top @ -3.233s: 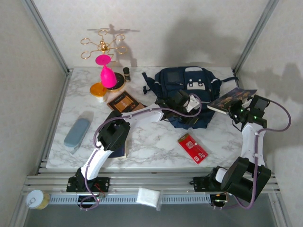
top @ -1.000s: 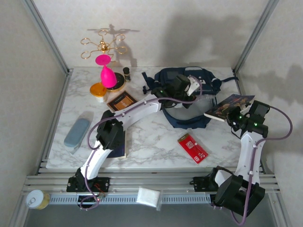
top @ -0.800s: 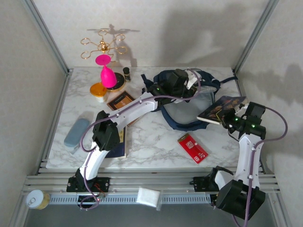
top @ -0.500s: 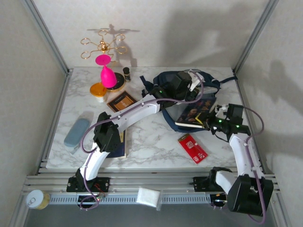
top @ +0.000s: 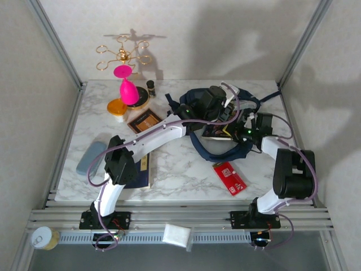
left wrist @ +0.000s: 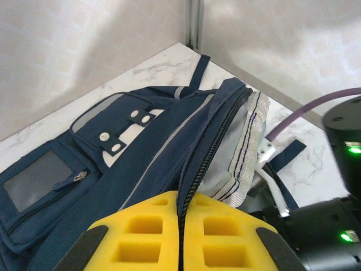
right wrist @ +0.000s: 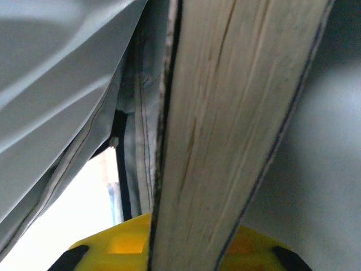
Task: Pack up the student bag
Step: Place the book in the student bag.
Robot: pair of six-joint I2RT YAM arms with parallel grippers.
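Book (right wrist: 225,141) now inside student bag (left wrist: 130,164), right hand (top: 238,131) gripping, left hand (left wrist: 180,237) pinching zipper (left wrist: 194,148)

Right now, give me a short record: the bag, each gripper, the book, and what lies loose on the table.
bag: student bag, mouth open
left gripper: shut on the bag's zipper edge
right gripper: shut on book
book: partly inside the bag's mouth
loose on table: red packet, grey-blue case
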